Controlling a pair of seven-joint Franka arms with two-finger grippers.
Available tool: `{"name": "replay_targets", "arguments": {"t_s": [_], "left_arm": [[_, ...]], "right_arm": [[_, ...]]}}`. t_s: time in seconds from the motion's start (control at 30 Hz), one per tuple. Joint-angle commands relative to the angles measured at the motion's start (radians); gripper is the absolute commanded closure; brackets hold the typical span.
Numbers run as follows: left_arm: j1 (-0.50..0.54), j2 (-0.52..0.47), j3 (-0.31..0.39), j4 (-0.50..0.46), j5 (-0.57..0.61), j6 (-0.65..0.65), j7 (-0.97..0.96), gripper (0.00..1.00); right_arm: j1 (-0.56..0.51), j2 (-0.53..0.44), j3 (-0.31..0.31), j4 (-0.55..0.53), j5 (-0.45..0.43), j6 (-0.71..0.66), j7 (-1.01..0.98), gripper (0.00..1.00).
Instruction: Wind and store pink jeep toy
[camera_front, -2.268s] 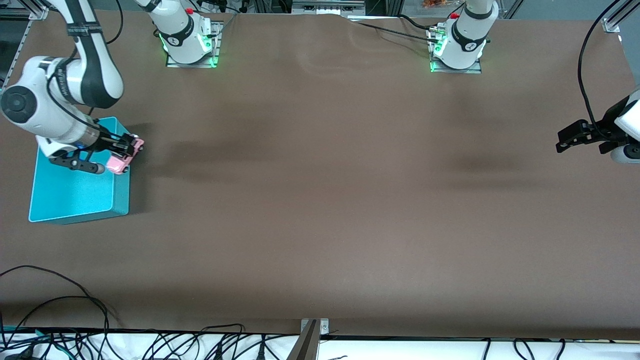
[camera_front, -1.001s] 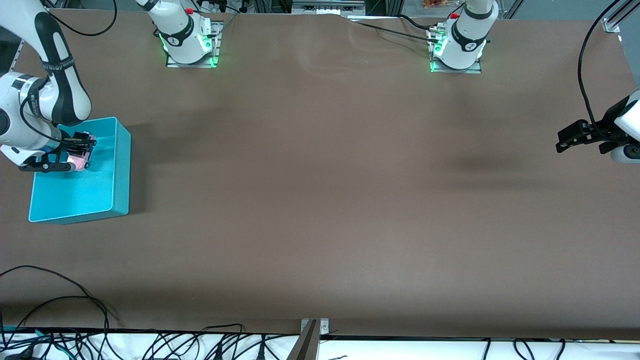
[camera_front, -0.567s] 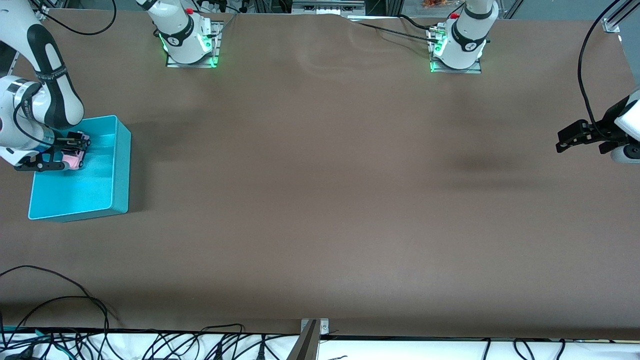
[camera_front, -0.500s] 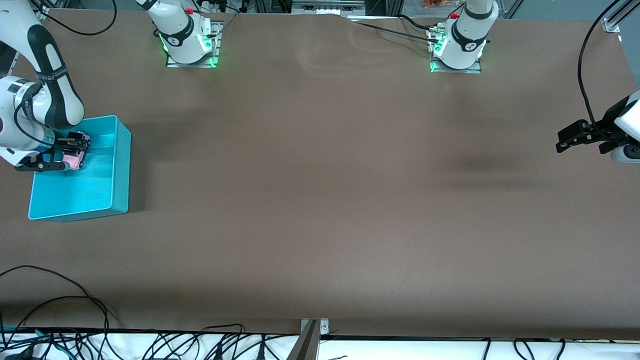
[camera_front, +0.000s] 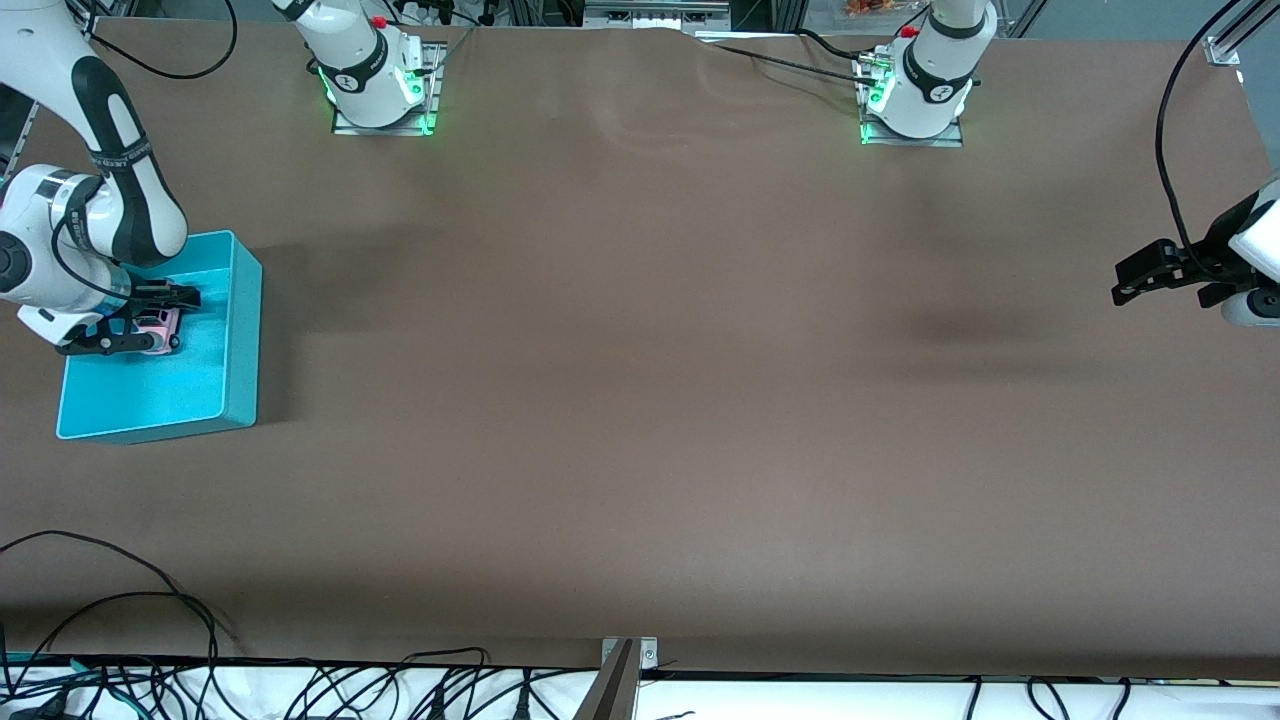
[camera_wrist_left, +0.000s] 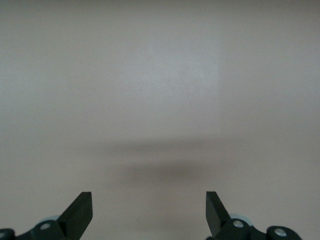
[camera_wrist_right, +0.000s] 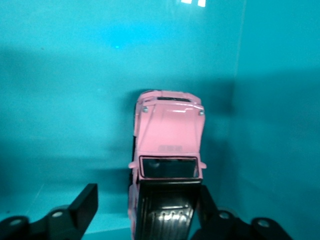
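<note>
Bin count one, holding one pink jeep toy.

Even overhead light falls on the brown table — soft, blurred shadows lie under both arms. Green lamps glow at the arm bases. The turquoise bin carries white glare spots; the left wrist view is pale, washed out, featureless — slightly soft.
</note>
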Motion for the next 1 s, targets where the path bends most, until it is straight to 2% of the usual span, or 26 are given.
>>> {"name": "replay_targets", "arguments": {"t_s": [0.0, 0.13, 0.37, 0.73, 0.97], "left_arm": [[0.005, -0.005, -0.004, -0.001, -0.017, 0.005, -0.002, 0.00], [0.005, -0.005, -0.004, -0.001, -0.017, 0.005, -0.002, 0.00], [0.005, -0.005, -0.004, -0.001, -0.017, 0.005, -0.002, 0.00], [0.005, -0.005, -0.004, 0.000, -0.017, 0.005, -0.002, 0.00], [0.006, -0.009, -0.003, 0.011, -0.020, 0.005, -0.002, 0.00]], "right_arm": [[-0.010, -0.111, 0.023, 0.003, -0.011, -0.097, 0.000, 0.00], [-0.007, -0.163, 0.034, 0.001, 0.032, -0.118, 0.000, 0.00], [-0.004, -0.266, 0.057, 0.003, 0.239, -0.163, 0.000, 0.00], [0.053, -0.409, 0.072, 0.013, 0.289, -0.313, 0.046, 0.00], [0.107, -0.412, 0.080, 0.194, 0.331, -0.558, 0.153, 0.00]]}}
